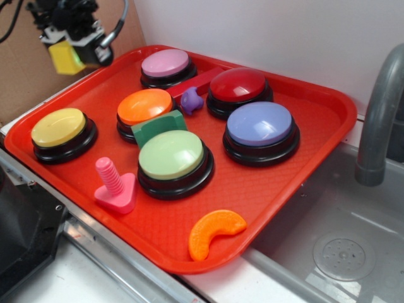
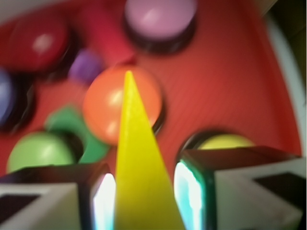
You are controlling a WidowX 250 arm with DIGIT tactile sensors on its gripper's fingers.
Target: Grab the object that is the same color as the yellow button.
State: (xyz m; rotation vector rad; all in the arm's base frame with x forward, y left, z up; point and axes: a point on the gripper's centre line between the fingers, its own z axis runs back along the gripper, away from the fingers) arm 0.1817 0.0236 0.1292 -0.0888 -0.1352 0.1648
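Red plastic tray [image 1: 328, 120] with a textured floor sits on a pale desk beside a grey sink with a curved grey faucet [image 1: 379, 120]; a white wall stands behind.

Gripper [image 1: 71, 39] hangs above the tray's far-left corner, clear of everything on it. Its fingers [image 2: 103, 201] are clamped on the small solid yellow block with a pointed top [image 2: 139, 187]; the wrist view shows the block pinched between both pads, its tip pointing away from the camera. The block is thus lifted off the tray.

The large round yellow dome button on a black base [image 1: 59, 127] rests at the tray's left side, below and nearer than the gripper. Also on the tray: an orange dome button [image 1: 144, 106], a light-green dome button [image 1: 171, 154], a pink dome button [image 1: 165, 63], a dark red dome button [image 1: 238, 84], a lilac-blue dome button [image 1: 259, 124], a green foam block [image 1: 158, 125], a small purple piece [image 1: 190, 100], a pink plastic bolt on a triangular base [image 1: 115, 185] and an orange crescent piece [image 1: 214, 232].

Risks, as judged: the pads appear to grip the block near one end only, so a quick swing or jolt could twist it loose, dropping it onto the buttons below. The wrist view is blurred, so grip depth cannot be confirmed.

No brands, labels or legible writing are visible.
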